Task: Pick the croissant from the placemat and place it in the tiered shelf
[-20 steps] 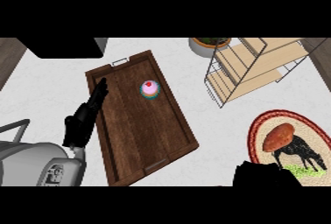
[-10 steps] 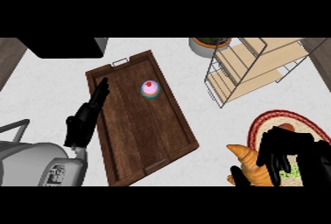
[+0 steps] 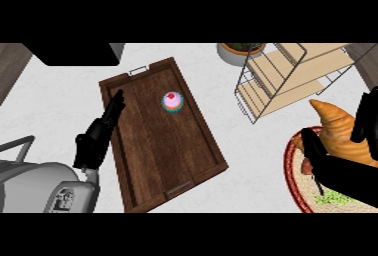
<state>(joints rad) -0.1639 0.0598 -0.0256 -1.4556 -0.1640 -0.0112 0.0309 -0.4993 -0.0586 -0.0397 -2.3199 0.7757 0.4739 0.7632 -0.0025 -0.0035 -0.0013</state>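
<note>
Since half a second ago the croissant has come up off the placemat and moved toward the far side, closer to the tiered shelf; before that, a second ago, it was not in view. Now it is carried at the right of the view by the right hand, whose black fingers curl round its lower, wider part, one finger running up its right flank. The long axis of the croissant stands nearly along the near-far line, tilted a little leftward, and its narrow tip points far and slightly left, toward the near edge of the shelf. The tip is near the shelf's wire frame but apart from it; the body hangs over the far rim of the red-bordered mat.

The left hand has not shifted: it lies with straight, relaxed fingers along the left rim of the wooden tray, fingertips pointing far. A small pink cupcake sits on the far part of the tray. A potted plant stands just beyond the shelf's far left corner.
</note>
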